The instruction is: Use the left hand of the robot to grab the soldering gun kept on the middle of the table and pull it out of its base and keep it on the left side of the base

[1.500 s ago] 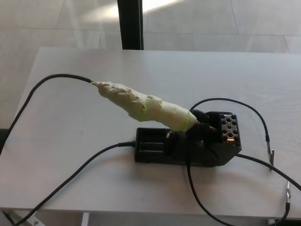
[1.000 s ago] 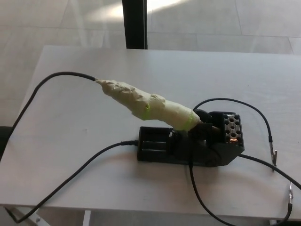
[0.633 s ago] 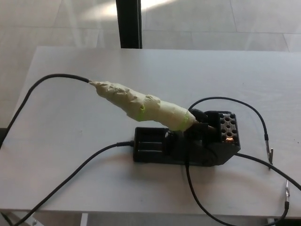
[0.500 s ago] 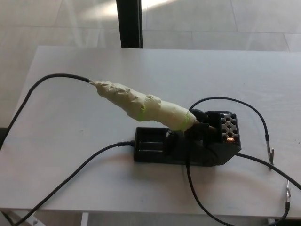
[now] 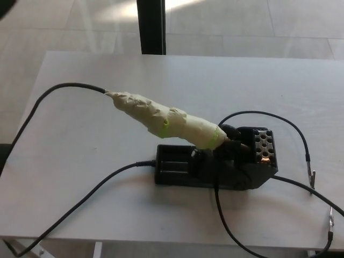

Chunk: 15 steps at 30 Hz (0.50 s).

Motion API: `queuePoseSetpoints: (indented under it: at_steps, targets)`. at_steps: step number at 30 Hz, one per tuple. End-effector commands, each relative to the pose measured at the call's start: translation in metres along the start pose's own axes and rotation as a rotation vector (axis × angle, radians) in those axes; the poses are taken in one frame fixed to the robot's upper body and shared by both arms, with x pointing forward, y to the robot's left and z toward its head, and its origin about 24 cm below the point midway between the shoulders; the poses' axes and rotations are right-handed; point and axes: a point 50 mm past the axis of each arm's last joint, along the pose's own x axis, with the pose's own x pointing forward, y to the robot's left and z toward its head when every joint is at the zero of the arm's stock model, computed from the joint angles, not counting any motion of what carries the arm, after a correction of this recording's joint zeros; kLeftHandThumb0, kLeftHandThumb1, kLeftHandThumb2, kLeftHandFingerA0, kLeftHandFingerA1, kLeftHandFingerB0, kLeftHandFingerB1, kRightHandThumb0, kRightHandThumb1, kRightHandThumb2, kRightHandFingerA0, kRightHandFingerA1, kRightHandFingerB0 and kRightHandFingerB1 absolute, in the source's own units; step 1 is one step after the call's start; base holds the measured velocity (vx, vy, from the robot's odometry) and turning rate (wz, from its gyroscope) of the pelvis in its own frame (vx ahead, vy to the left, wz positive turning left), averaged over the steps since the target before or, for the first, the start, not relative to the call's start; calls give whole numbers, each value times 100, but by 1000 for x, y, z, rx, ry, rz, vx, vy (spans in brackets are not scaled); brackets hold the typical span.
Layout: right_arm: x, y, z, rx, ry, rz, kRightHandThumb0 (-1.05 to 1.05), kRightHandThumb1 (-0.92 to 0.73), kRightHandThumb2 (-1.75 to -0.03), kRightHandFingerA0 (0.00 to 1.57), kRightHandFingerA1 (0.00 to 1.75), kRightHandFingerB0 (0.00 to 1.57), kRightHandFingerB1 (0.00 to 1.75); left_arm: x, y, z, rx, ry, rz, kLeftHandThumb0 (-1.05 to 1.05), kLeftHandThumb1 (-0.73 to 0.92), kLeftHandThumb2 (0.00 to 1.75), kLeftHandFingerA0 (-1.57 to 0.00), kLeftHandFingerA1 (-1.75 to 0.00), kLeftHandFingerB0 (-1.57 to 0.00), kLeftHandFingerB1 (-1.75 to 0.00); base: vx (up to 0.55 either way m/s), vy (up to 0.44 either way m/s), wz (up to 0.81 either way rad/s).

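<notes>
The soldering gun [image 5: 164, 122] has its handle wrapped in pale green tape and rests tilted in its black base [image 5: 215, 164] at the middle of the white table [image 5: 80, 150]. Its tip end is seated in the holder on the base's right side, and the handle rises toward the upper left. A black cord [image 5: 51, 94] runs from the handle's end to the table's left edge. Neither of my hands shows as such. A small dark blur [image 5: 4, 6] sits in the top left corner, and I cannot tell what it is.
A second black cable [image 5: 86, 201] leaves the base's left end toward the front left edge. More cables [image 5: 293, 131] loop on the right, ending in clips [image 5: 310, 174] near the right edge. A dark post [image 5: 150, 27] stands behind the table.
The whole picture has shifted slightly, so the camera moved. A dark blur has appeared in the top left corner. The soldering gun and base have not moved.
</notes>
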Motion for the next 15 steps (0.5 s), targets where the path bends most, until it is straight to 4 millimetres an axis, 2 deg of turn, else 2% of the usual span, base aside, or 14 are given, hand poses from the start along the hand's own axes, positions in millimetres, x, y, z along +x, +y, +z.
queuePoseSetpoints:
  at_steps: [1, 2, 3, 4, 5, 6, 7, 8, 10, 11, 12, 13, 14, 15]
  targets:
    - [-2, -20, 35, -104, -85, -3, -84, 9, -99, 59, 168, 29, 154, 2, -82, 73, 419, -237, -473, -80, 51, 90, -12, -54, -8, -43, 0, 0, 0]
    - [-2, -20, 37, -103, -85, -4, -81, 10, -98, 57, 165, 33, 153, 4, -89, 76, 381, -217, -519, -80, 51, 93, -6, -53, 0, -40, 0, 0, 0]
    - [-2, -20, 37, -99, -84, -4, -81, 10, -98, 57, 165, 33, 153, 4, -94, 78, 340, -200, -553, -80, 51, 93, -6, -53, 0, -40, 0, 0, 0]
    - [-2, -21, 38, -103, -86, -4, -78, 10, -97, 60, 165, 37, 153, 4, -98, 80, 345, -206, -560, -40, 33, 97, -3, -54, 0, -50, 0, 0, 0]
    - [-2, -21, 39, -110, -87, -5, -77, 10, -97, 61, 164, 38, 153, 4, -103, 83, 359, -218, -577, -40, 34, 97, -2, -53, 0, -50, 0, 0, 0]
    - [-1, -21, 39, -111, -83, -6, -80, 12, -98, 61, 168, 37, 155, 3, -108, 86, 382, -241, -591, -81, 53, 91, -11, -54, -6, -43, 0, 0, 0]
    - [-1, -21, 39, -110, -82, -5, -71, 12, -96, 64, 162, 42, 150, 2, -113, 89, 389, -259, -602, -82, 53, 92, -13, -55, -7, -44, 0, 0, 0]
    - [-1, -21, 39, -109, -81, -5, -71, 12, -97, 64, 161, 44, 150, 1, -118, 90, 395, -269, -609, -85, 71, 62, -18, -51, -14, -33, 0, 0, 0]
    - [-1, -21, 39, -108, -80, -4, -71, 12, -97, 64, 161, 44, 150, 1, -121, 92, 407, -275, -615, -85, 71, 62, -18, -51, -14, -33, 0, 0, 0]
    - [-1, -20, 41, -110, -89, -1, -105, -1, -98, 45, 154, 42, 152, 1, -125, 95, 430, -289, -618, -87, 72, 62, -18, -53, -13, -35, 0, 0, 0]
    - [-1, -20, 41, -103, -88, -3, -105, 3, -100, 45, 157, 41, 155, 1, -129, 97, 429, -291, -627, -85, 54, 96, -16, -58, -5, -45, 0, 0, 0]
    - [-1, -20, 42, -101, -85, -1, -105, -2, -101, 55, 155, 47, 151, 0, -137, 99, 422, -293, -643, -82, 66, 60, -21, -53, -16, -35, 0, 0, 0]
    - [-1, -21, 43, -99, -86, -1, -105, -1, -95, 65, 146, 56, 141, -1, -141, 100, 420, -301, -647, -80, 50, 89, -19, -57, -12, -46, 0, 0, 0]
    - [-1, -20, 43, -98, -86, -1, -102, -1, -99, 59, 150, 55, 145, -1, -144, 101, 415, -311, -648, -79, 49, 88, -20, -59, -13, -47, 0, 0, 0]
